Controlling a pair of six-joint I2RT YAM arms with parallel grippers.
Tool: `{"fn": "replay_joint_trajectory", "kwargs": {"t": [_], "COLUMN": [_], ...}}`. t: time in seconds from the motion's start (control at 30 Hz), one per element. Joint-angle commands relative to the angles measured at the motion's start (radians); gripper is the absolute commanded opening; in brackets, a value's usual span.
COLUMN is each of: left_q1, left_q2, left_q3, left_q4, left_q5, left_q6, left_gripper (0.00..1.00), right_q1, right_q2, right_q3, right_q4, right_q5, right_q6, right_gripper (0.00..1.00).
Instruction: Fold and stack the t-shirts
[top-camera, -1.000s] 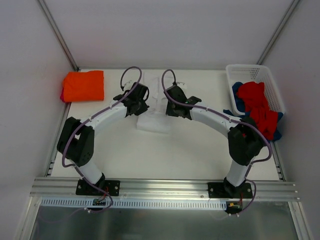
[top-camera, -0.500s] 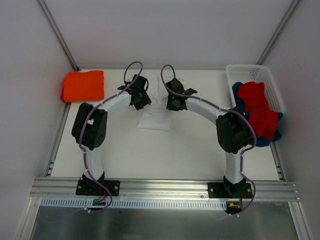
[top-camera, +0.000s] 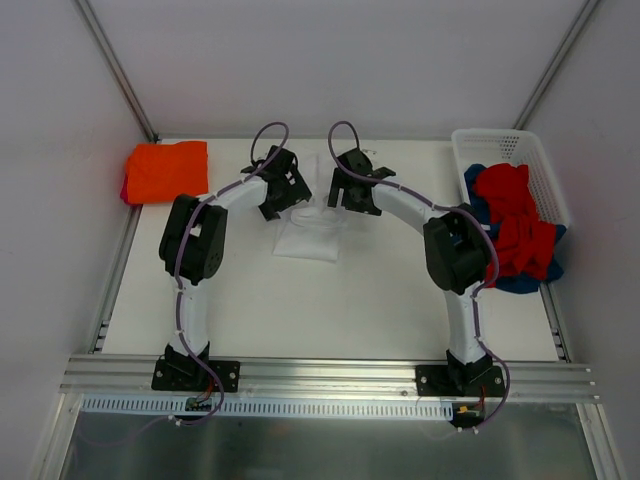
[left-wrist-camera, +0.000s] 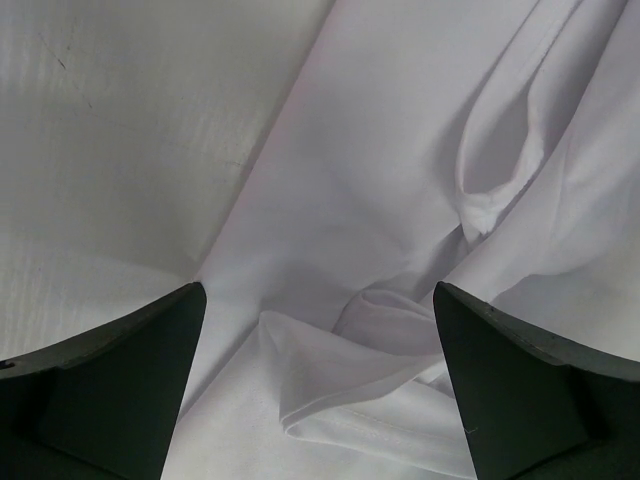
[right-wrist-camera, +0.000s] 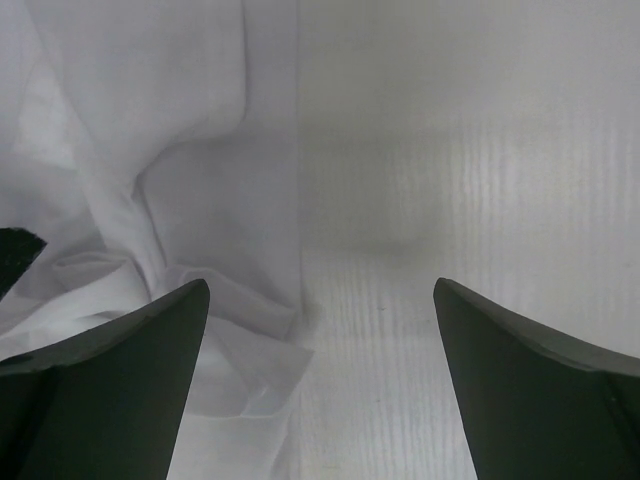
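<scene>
A white t-shirt lies partly folded and rumpled mid-table, between the two arms. My left gripper hovers over its left part, open, with a loose fold of the white t-shirt under the gap of the left gripper and nothing held. My right gripper is open over the right edge, where the white t-shirt meets the bare table; nothing sits in the right gripper. A folded orange t-shirt lies far left on a red one. Red t-shirts and blue ones fill the basket.
The white perforated basket stands at the far right edge of the table, with cloth spilling over its near end. A metal rail carries the arm bases at the near edge. Grey walls enclose the table.
Both grippers went from shut to open and let go of the white t-shirt. Both arms reached further toward the back of the table, their elbows sinking.
</scene>
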Motion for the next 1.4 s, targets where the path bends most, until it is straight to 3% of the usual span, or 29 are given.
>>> {"fn": "replay_joint_trajectory", "kwargs": {"t": [0.0, 0.13, 0.2, 0.23, 0.27, 0.3, 0.33, 0.57, 0.87, 1.37], "left_q1": [0.015, 0.034, 0.034, 0.034, 0.034, 0.034, 0.034, 0.034, 0.035, 0.034], "left_q2": [-0.073, -0.185, -0.268, -0.292, -0.333, -0.351, -0.363, -0.406, -0.420, -0.427], "left_q3": [0.000, -0.060, -0.106, -0.123, -0.137, -0.158, -0.168, -0.224, -0.255, -0.275], "left_q4": [-0.002, -0.004, -0.002, -0.002, -0.002, -0.002, -0.002, -0.002, 0.000, 0.000], "left_q5": [-0.032, -0.084, -0.118, -0.147, -0.158, -0.166, -0.172, -0.173, -0.163, -0.163], "left_q6": [0.023, 0.007, -0.012, -0.018, -0.027, -0.029, -0.029, -0.058, -0.053, -0.033], "left_gripper": [0.99, 0.99, 0.99, 0.99, 0.99, 0.99, 0.99, 0.98, 0.97, 0.97], "right_q1": [-0.009, -0.006, -0.003, -0.001, 0.003, 0.011, 0.017, 0.081, 0.104, 0.080], "right_q2": [-0.108, -0.254, -0.294, -0.309, -0.334, -0.345, -0.352, -0.356, -0.244, -0.101], "right_q3": [0.034, 0.054, 0.059, 0.059, 0.056, 0.042, 0.031, -0.136, -0.273, -0.208], "right_q4": [-0.030, -0.024, -0.013, -0.015, -0.016, -0.013, -0.013, 0.034, 0.070, 0.073], "right_q5": [0.111, 0.090, -0.009, -0.048, -0.118, -0.152, -0.177, -0.260, -0.277, -0.261], "right_q6": [-0.047, -0.102, -0.127, -0.128, -0.127, -0.112, -0.099, -0.004, 0.068, 0.054], "right_gripper": [0.99, 0.99, 0.99, 0.90, 0.80, 0.64, 0.02, 0.01, 0.00, 0.01]}}
